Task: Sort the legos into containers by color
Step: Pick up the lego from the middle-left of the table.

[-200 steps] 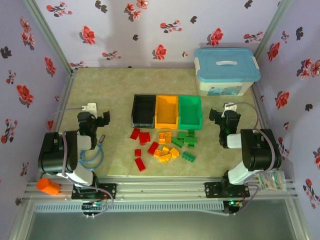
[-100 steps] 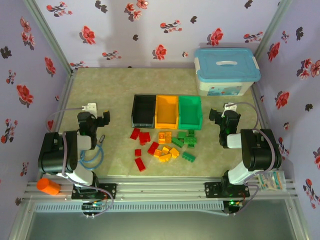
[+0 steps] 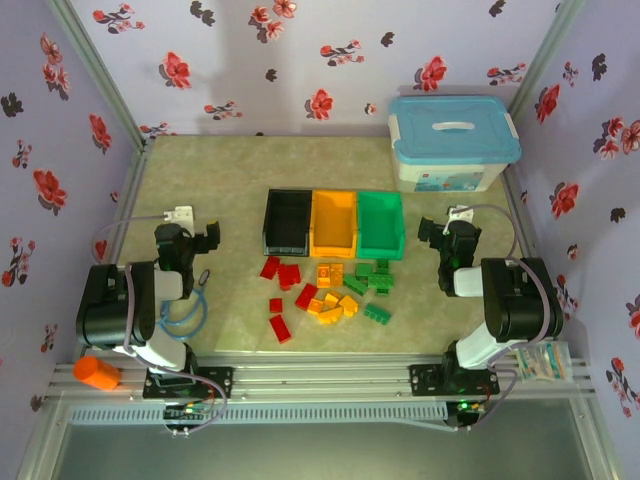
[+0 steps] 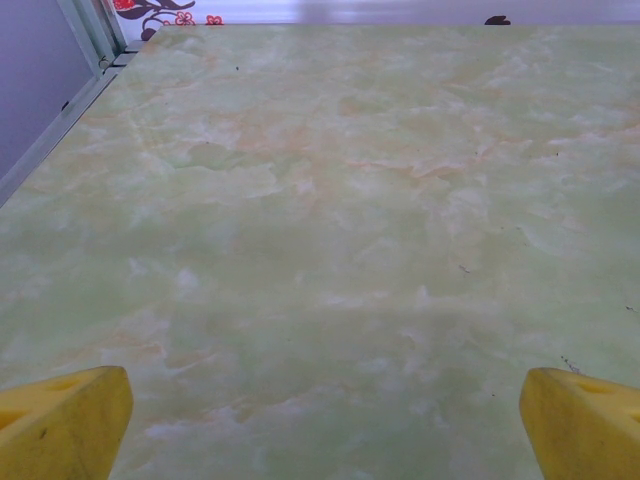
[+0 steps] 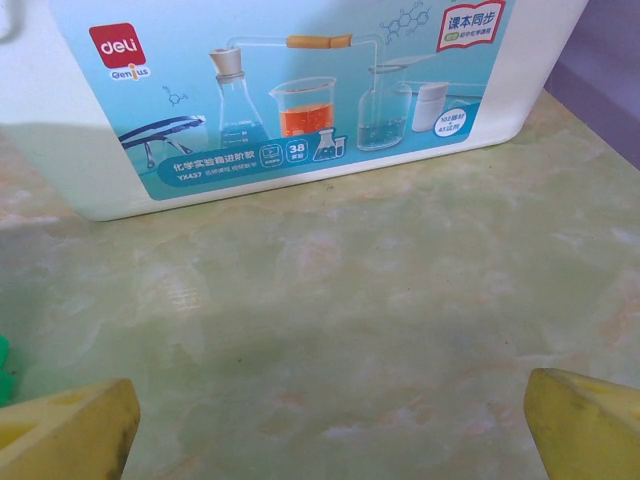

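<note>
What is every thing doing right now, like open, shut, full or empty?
left hand, open, empty
right hand, open, empty
black bin, empty
orange bin, empty
green bin, empty
legos, loose on the table, none sorted yet
white tub, shut

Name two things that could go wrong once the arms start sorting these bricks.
The orange-yellow bricks lie packed against red bricks and green bricks, so a grasp may catch or nudge a wrong colour.
The black bin, orange bin and green bin stand side by side, so a brick released off-centre may land next door.
</note>
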Controlling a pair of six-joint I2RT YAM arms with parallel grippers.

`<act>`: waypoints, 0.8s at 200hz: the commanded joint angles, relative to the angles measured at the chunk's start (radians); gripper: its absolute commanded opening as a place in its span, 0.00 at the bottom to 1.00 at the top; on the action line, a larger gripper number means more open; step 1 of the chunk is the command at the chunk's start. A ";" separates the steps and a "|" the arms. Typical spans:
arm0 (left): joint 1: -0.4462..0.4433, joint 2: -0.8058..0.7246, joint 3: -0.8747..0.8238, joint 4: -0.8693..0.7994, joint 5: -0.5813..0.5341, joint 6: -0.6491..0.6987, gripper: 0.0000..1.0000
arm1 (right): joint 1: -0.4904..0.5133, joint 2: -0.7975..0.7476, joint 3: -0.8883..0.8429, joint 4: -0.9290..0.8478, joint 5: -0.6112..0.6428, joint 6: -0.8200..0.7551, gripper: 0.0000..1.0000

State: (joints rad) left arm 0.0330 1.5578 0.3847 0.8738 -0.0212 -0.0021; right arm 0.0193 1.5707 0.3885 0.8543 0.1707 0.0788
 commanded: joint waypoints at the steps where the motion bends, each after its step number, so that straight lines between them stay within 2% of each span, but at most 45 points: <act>1: -0.001 -0.015 0.016 -0.004 0.012 -0.013 1.00 | -0.002 -0.012 0.007 0.015 -0.011 0.008 0.99; 30: -0.003 -0.015 0.016 -0.003 0.006 -0.011 1.00 | -0.002 -0.011 0.007 0.015 -0.019 0.003 0.99; 40: -0.027 -0.035 0.007 0.004 -0.079 -0.014 1.00 | 0.001 -0.025 0.016 0.014 -0.035 -0.008 0.99; 54: -0.084 -0.124 0.006 -0.066 -0.234 0.002 1.00 | 0.036 -0.147 0.099 -0.238 -0.054 -0.057 0.99; 63: -0.113 -0.195 0.039 -0.194 -0.285 -0.001 1.00 | 0.066 -0.220 0.165 -0.415 -0.042 -0.068 0.99; 72: -0.130 -0.257 0.093 -0.355 -0.306 -0.023 1.00 | 0.085 -0.283 0.208 -0.486 -0.054 -0.070 0.99; 84: -0.144 -0.317 0.173 -0.543 -0.307 -0.119 1.00 | 0.096 -0.358 0.197 -0.440 -0.095 -0.069 0.99; 97: -0.145 -0.347 0.232 -0.653 -0.311 -0.230 1.00 | 0.103 -0.420 0.173 -0.382 -0.091 -0.019 0.99; 103: -0.142 -0.353 0.249 -0.687 -0.310 -0.288 1.00 | 0.102 -0.440 0.166 -0.390 -0.008 0.103 0.99; 114: -0.135 -0.365 0.297 -0.778 -0.229 -0.352 1.00 | 0.097 -0.487 0.191 -0.677 0.145 0.456 0.99; 118: -0.131 -0.369 0.310 -0.801 -0.177 -0.360 1.00 | 0.086 -0.494 0.189 -0.714 0.139 0.536 0.99; 125: -0.133 -0.374 0.327 -0.823 -0.115 -0.374 1.00 | 0.065 -0.499 0.173 -0.658 -0.020 0.493 0.99; 131: -0.145 -0.377 0.341 -0.851 -0.100 -0.398 1.00 | 0.074 -0.502 0.166 -0.623 -0.088 0.475 0.99; 160: -0.275 -0.397 0.409 -1.020 -0.147 -0.387 1.00 | 0.130 -0.523 0.249 -0.815 -0.101 0.491 0.99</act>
State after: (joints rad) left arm -0.1467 1.1820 0.7387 0.1040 -0.1879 -0.3256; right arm 0.1146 1.0630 0.5777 0.2455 0.1253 0.4595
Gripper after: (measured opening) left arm 0.997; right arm 0.993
